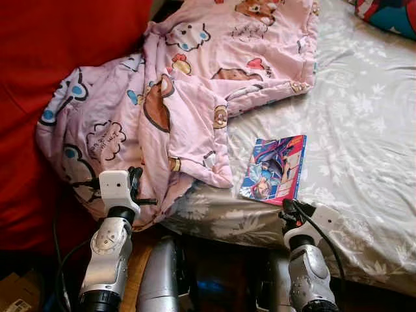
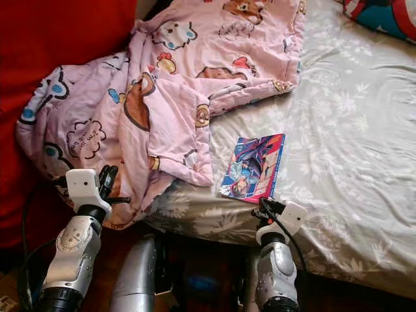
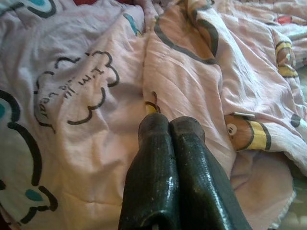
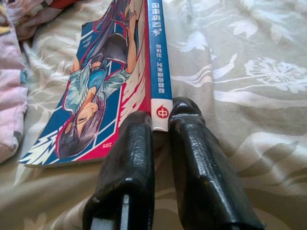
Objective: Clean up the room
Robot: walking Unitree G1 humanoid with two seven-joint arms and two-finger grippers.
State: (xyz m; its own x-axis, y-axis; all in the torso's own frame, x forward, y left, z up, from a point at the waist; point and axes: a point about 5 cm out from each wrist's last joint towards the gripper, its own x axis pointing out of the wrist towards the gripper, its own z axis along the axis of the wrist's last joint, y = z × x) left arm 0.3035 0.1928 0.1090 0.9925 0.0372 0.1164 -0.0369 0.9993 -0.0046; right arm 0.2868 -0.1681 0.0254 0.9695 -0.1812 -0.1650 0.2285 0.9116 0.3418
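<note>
Pink cartoon-bear blanket [image 1: 195, 84], floral grey sheet [image 1: 364, 136]

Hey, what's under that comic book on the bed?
The comic book lies flat on the grey floral bedsheet; sheet shows all around it. The pink cartoon blanket lies beside it, not under it. Anything beneath the book itself is covered and cannot be seen.

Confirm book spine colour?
Blue with white lettering; the book spine shows best in the right wrist view, by the right gripper.
</note>
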